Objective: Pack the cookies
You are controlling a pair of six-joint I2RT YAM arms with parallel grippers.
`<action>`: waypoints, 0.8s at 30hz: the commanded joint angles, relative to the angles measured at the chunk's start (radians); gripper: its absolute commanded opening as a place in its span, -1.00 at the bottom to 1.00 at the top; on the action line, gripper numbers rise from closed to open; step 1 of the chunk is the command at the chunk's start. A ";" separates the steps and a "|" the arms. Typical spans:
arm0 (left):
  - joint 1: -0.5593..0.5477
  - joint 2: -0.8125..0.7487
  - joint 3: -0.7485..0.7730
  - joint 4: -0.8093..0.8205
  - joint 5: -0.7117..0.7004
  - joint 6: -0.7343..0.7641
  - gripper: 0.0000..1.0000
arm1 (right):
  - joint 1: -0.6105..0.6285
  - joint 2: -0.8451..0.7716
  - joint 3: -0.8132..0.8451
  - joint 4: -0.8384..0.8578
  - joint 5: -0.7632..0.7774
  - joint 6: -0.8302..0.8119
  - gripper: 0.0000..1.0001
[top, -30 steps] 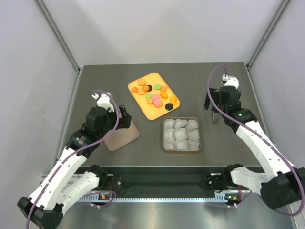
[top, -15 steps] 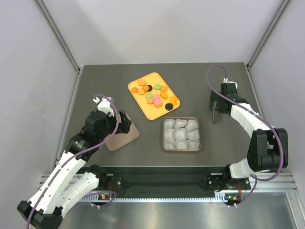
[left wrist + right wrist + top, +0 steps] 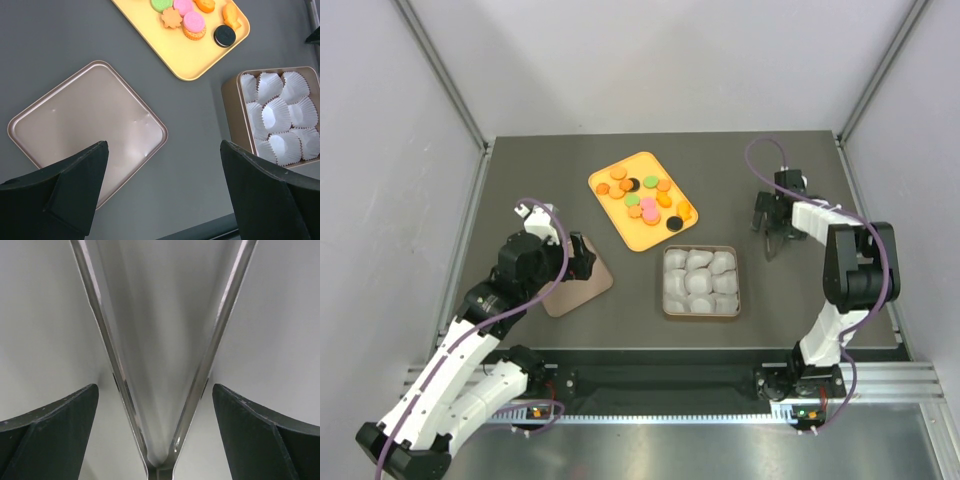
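The cookies (image 3: 642, 197) are small round discs in orange, pink, green and black, lying on a yellow tray (image 3: 638, 232) at the table's middle back. Some of them (image 3: 194, 22) show at the top of the left wrist view, on the same tray (image 3: 185, 55). My left gripper (image 3: 582, 258) is open and empty, hovering over the right edge of a tan lid; in its own view (image 3: 165, 200) nothing is between its jaws. My right gripper (image 3: 767, 225) is open and empty, right of the tray; its own view (image 3: 155, 435) shows metal tongs between its open fingers.
A square tin (image 3: 666, 285) lined with white paper cups stands in front of the tray, also in the left wrist view (image 3: 229, 100). The tan lid (image 3: 570, 292) lies flat at the left (image 3: 85, 130). Enclosure walls and metal frame bars (image 3: 210, 355) surround the table.
The right arm has folded back on itself, its elbow swinging in, while its gripper stayed right of the tray. The left gripper has drifted slightly nearer over the lid.
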 commanded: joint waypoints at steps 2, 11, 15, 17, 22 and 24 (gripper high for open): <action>0.000 0.000 -0.010 0.011 -0.004 0.016 0.97 | -0.015 0.005 0.036 0.043 -0.046 0.036 0.86; 0.000 0.013 -0.010 0.009 -0.007 0.014 0.97 | -0.018 0.046 0.045 0.052 -0.033 0.041 0.79; 0.001 0.016 -0.011 0.008 -0.011 0.014 0.98 | -0.018 0.068 0.052 0.038 -0.026 0.043 0.69; 0.000 0.020 -0.011 0.008 -0.011 0.014 0.98 | -0.019 0.063 0.048 0.040 -0.019 0.044 0.64; 0.001 0.031 -0.010 0.009 -0.013 0.014 0.98 | -0.019 0.062 0.062 0.037 -0.029 0.047 0.39; 0.000 0.033 -0.010 0.008 -0.015 0.014 0.98 | -0.018 0.048 0.077 0.026 -0.037 0.046 0.29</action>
